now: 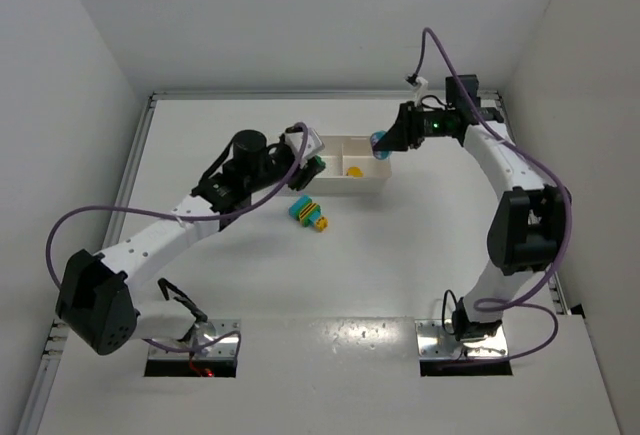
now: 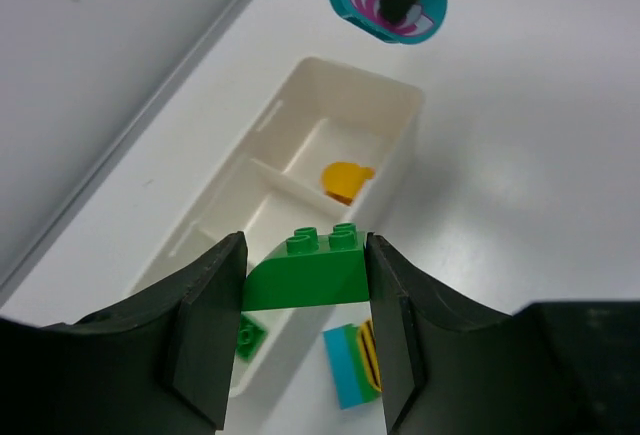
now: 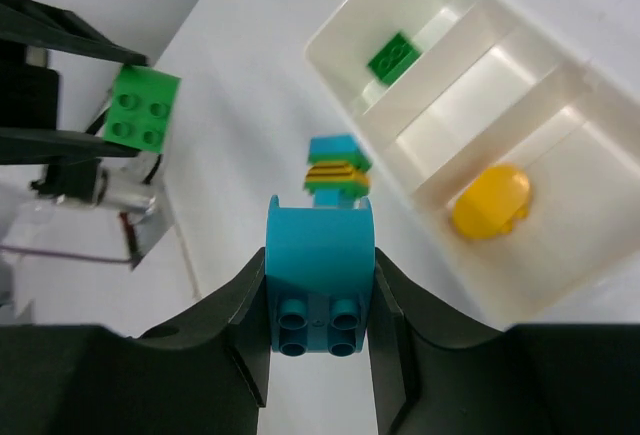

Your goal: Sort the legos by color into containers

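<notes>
My left gripper [image 1: 312,168] is shut on a green brick [image 2: 305,277] and holds it above the left end of the white tray [image 1: 370,187]. My right gripper [image 1: 382,145] is shut on a cyan brick [image 3: 320,255] above the tray's right end. A small green brick [image 3: 393,58] lies in the tray's left compartment. A yellow piece [image 3: 490,200] lies in the right one, and the middle one holds nothing. A cyan, green and yellow clump [image 1: 308,213] lies on the table in front of the tray.
White walls close in the table on the left, back and right. Purple cables loop from both arms. The arm bases sit at the near edge.
</notes>
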Controlling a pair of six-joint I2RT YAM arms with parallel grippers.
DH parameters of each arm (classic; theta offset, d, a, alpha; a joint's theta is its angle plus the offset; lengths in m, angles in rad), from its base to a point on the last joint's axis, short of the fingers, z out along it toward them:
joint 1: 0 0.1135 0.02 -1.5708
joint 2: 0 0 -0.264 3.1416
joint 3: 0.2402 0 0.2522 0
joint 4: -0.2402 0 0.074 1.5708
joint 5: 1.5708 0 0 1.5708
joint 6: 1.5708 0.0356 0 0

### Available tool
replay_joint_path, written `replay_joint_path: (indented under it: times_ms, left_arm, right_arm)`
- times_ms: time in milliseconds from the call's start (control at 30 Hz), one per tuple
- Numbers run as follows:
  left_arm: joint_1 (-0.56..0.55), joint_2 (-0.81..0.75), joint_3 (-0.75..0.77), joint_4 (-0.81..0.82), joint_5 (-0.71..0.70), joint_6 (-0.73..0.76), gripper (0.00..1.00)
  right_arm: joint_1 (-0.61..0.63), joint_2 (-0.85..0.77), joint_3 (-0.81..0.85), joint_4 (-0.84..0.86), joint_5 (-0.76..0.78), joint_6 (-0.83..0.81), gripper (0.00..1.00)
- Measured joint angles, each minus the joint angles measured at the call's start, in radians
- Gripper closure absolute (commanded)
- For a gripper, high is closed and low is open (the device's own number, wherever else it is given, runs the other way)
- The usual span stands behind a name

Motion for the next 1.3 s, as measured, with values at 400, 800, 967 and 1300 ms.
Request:
replay_joint_path:
  times_ms: [400, 800, 967, 1300]
  left_arm:
    - [0.265, 0.229, 0.154, 0.076, 0.05, -0.095, 0.8]
    - [0.417, 0.425, 0.357, 0.072, 0.211, -0.144, 0.8]
    - [0.428, 0.47, 0.384, 0.064, 0.264, -0.142, 0.8]
    - [0.425, 0.496, 0.417, 0.017, 0.299, -0.122, 0.8]
  right_arm:
    - [0.208, 0.361, 0.322, 0.161, 0.161, 0.009, 1.0]
    - [0.294, 0.616, 0.623, 0.089, 0.284, -0.058, 1.0]
    - [0.294, 0.631, 0.623, 0.043, 0.31, -0.085, 1.0]
    - [0.296, 0.627, 0.564, -0.055, 0.315, -0.214, 0.16]
